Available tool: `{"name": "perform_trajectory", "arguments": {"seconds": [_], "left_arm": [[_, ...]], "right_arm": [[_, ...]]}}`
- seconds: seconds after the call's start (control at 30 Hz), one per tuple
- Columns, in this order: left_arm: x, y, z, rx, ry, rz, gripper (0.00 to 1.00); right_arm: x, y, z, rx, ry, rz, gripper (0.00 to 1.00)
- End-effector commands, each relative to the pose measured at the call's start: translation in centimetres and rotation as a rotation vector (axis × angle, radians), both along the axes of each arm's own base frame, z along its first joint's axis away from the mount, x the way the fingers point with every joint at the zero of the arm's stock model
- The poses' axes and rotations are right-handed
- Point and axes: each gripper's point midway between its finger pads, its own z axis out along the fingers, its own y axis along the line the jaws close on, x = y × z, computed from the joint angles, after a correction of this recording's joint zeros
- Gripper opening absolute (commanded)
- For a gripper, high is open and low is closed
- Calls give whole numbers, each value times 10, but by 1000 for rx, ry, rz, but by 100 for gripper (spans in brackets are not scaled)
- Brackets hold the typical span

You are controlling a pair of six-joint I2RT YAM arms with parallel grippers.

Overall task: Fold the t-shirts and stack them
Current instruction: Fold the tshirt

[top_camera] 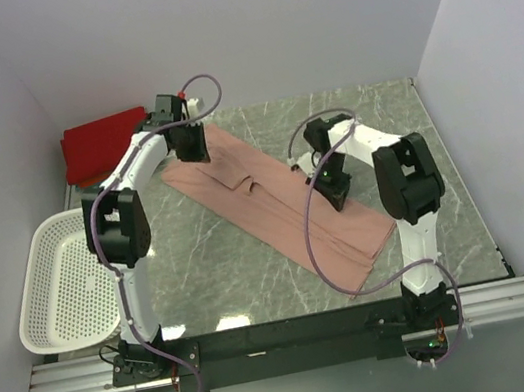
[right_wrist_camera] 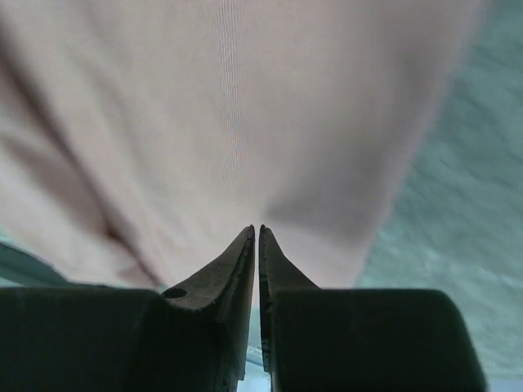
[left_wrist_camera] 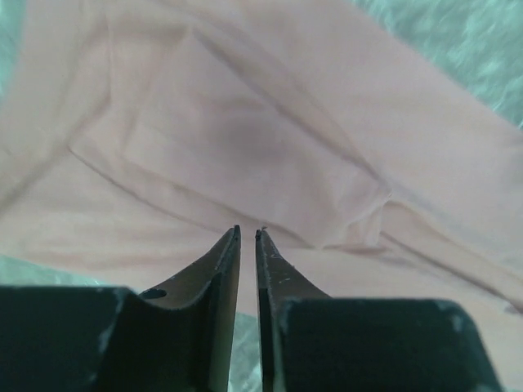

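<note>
**On the worktop: both grippers over the pink t-shirt**

At the worktop's point(top_camera: 235, 272) left edge you have the white basket point(top_camera: 28, 318), and the red t-shirt point(top_camera: 100, 143) lies at the far left corner. The pink t-shirt point(top_camera: 271, 189) lies diagonally from there toward the near right. Your left gripper point(top_camera: 190, 146) sits at its far left end, fingers drawn to a thin slit; you cannot tell whether cloth is caught. Your right gripper point(top_camera: 335, 193) is near the near right end, tips together, just over the pink cloth.
</note>
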Motion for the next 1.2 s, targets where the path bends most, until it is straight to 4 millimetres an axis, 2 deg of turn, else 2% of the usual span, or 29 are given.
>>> {"name": "perform_trajectory", "arguments": {"seconds": [0.0, 0.07, 0.2, 0.27, 0.33, 0.37, 0.4, 0.43, 0.5, 0.53, 0.57, 0.6, 0.63, 0.67, 0.7, 0.73, 0.77, 0.8, 0.83, 0.87, 0.9, 0.93, 0.97, 1.0, 1.03, 1.07, 1.1, 1.17], "left_arm": [[-16, 9, -12, -33, 92, 49, 19], [-20, 12, -17, -30, 109, 55, 19], [-32, 18, -33, -3, 171, 79, 19], [-39, 19, -47, 1, 213, 85, 19], [-41, 21, -60, 15, 238, 91, 19], [-41, 21, -65, 18, 246, 88, 19], [-41, 21, -69, 22, 252, 85, 19], [-42, 21, -83, 31, 280, 86, 19], [-37, 18, -89, 26, 294, 76, 19], [-37, 16, -106, 27, 329, 69, 19], [-26, 13, -102, 21, 303, 64, 19], [-20, 11, -105, 21, 300, 55, 19], [-18, 10, -122, 26, 324, 51, 19], [1, 7, -114, 27, 274, 49, 19], [10, 5, -115, 29, 260, 46, 19], [15, 5, -130, 37, 271, 41, 19], [39, 3, -116, 44, 190, 34, 19], [50, 3, -114, 49, 155, 32, 20], [73, 0, -108, 43, 77, 34, 20], [83, -1, -104, 42, 33, 27, 22], [93, -4, -90, 25, -21, 19, 24], [111, -8, -71, 2, -119, 12, 26], [114, -9, -65, -6, -148, 11, 28], [119, -13, -31, -36, -221, 9, 32], [118, -15, -23, -56, -239, 5, 35], [122, -20, -2, -85, -291, -2, 38], [119, -24, 30, -114, -339, -14, 39], [108, -24, 44, -135, -331, -14, 41]], "right_arm": [[-10, 1, -19, -47, 17, 40, 12], [-27, 4, -29, -68, 52, 76, 11], [-60, 18, -35, -62, 105, 131, 11], [-93, 33, -38, -31, 174, 172, 11], [-120, 47, -34, 4, 245, 200, 11], [-142, 66, -30, 61, 297, 237, 11], [-151, 73, -24, 86, 314, 246, 12], [-163, 87, -17, 140, 343, 260, 13], [-172, 105, 0, 206, 344, 291, 14], [-172, 112, 8, 244, 343, 291, 16], [-168, 126, 22, 312, 336, 288, 17], [-166, 129, 33, 335, 326, 286, 18], [-158, 131, 40, 361, 308, 264, 19], [-148, 137, 51, 398, 277, 254, 20], [-141, 139, 61, 428, 256, 241, 20], [-127, 135, 66, 444, 229, 197, 21], [-112, 136, 74, 465, 187, 179, 22], [-98, 133, 77, 471, 151, 156, 22], [-73, 125, 85, 487, 94, 94, 22], [-58, 121, 84, 491, 73, 63, 22], [-42, 118, 86, 504, 45, 24, 23], [-23, 108, 88, 517, 17, -30, 23], [-3, 109, 92, 536, -10, -51, 23], [10, 110, 94, 549, -26, -80, 24], [28, 113, 105, 577, -68, -90, 24], [41, 112, 98, 581, -64, -117, 24], [49, 114, 99, 588, -66, -139, 24], [73, 121, 102, 615, -96, -160, 24]]}}
